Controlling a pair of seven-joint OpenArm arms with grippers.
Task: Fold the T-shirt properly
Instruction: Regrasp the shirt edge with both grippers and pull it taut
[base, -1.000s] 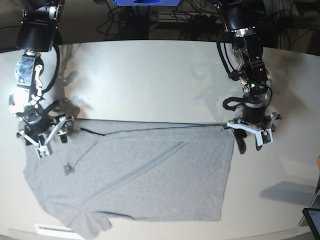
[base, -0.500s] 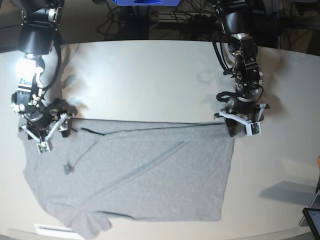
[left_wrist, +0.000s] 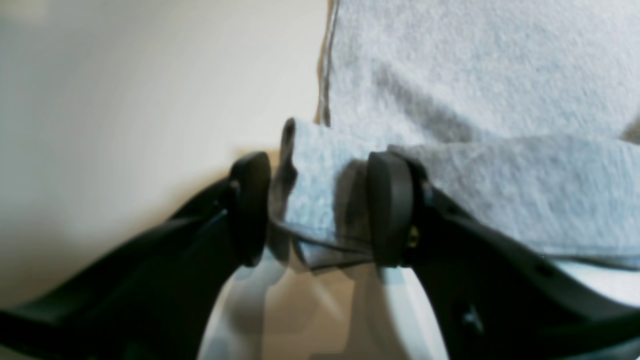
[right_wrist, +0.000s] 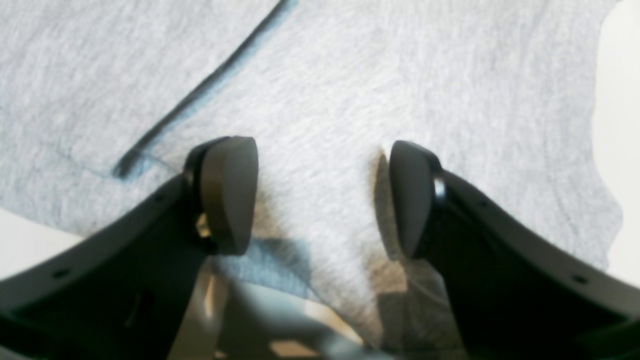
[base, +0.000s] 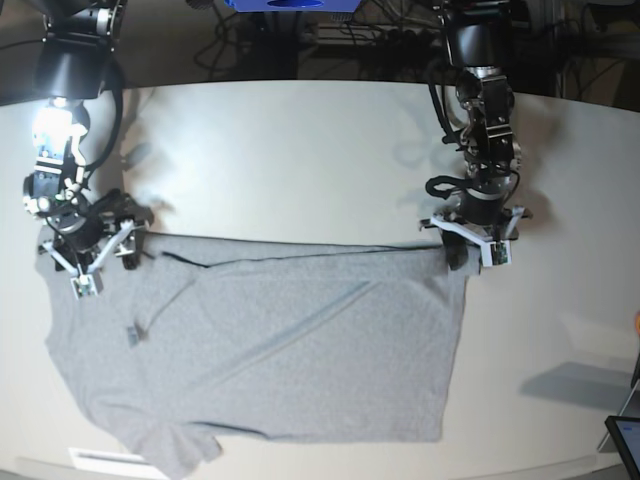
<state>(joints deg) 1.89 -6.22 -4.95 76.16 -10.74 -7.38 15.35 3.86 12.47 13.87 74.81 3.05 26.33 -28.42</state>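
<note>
Two arms reach down at a slant at the shirt's (base: 300, 340) top corners, lower centre of the table (base: 300, 150). Left gripper (left_wrist: 320, 210), base right, jaws apart around a raised cloth fold. Right gripper (right_wrist: 322, 200), base left, jaws wide over flat cloth, gripping nothing.

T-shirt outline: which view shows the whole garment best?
The base view: the T-shirt lies spread on the table, most edges visible. The left wrist view shows only a raised corner between open claw fingers; the right wrist view shows only flat grey fabric.

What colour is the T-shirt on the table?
Heather grey, plain on the visible side; the T-shirt shows best in the base view.
</note>
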